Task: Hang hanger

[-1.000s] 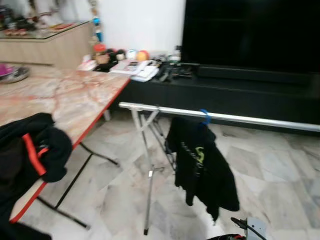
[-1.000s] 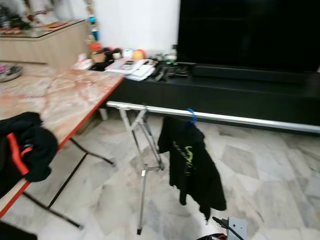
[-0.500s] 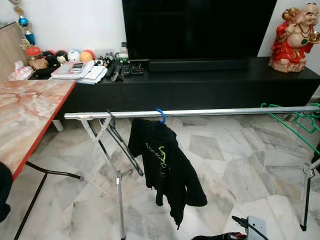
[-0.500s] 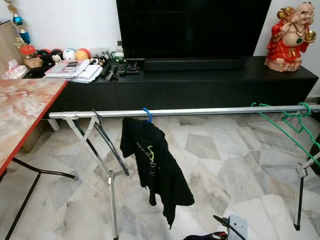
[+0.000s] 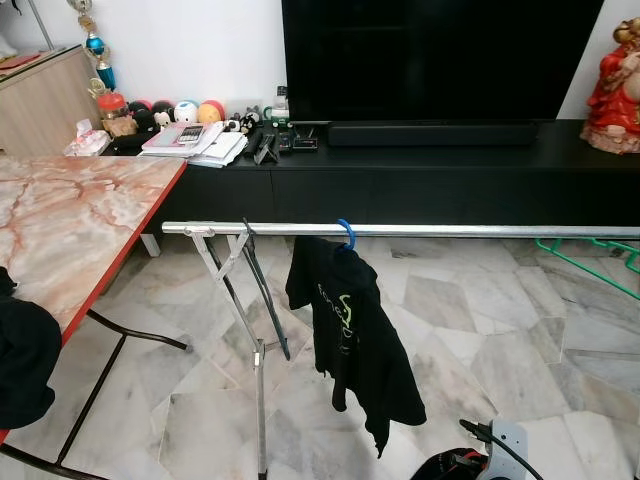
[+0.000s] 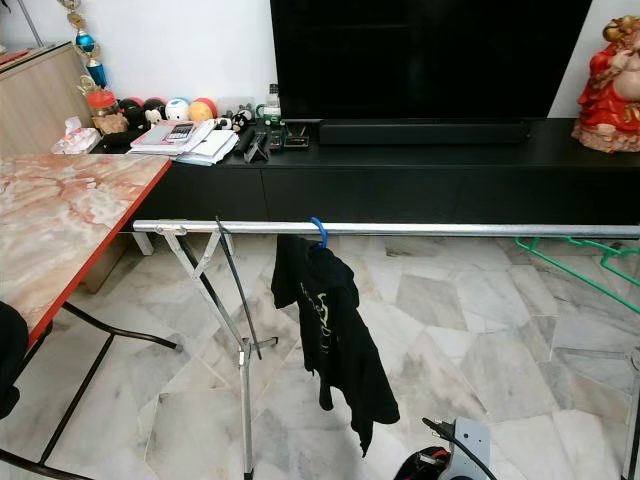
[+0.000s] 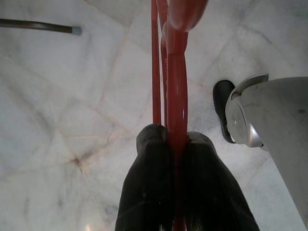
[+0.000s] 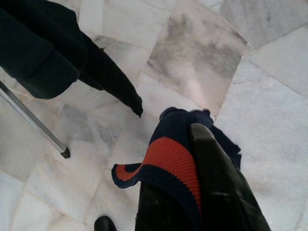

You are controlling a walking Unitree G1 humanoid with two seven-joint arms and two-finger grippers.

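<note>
Left wrist view: my left gripper pinches a red hanger, light, stiff, slick, best held near its hook. My right gripper clamps a soft garment. Rail ahead.

A glossy red plastic hanger stands upright between the closed black fingers of the left hand, above the marble floor. A navy knitted garment with an orange-red band is clamped in the right hand, its loose edge drooping below the long silver clothes rail.
</note>
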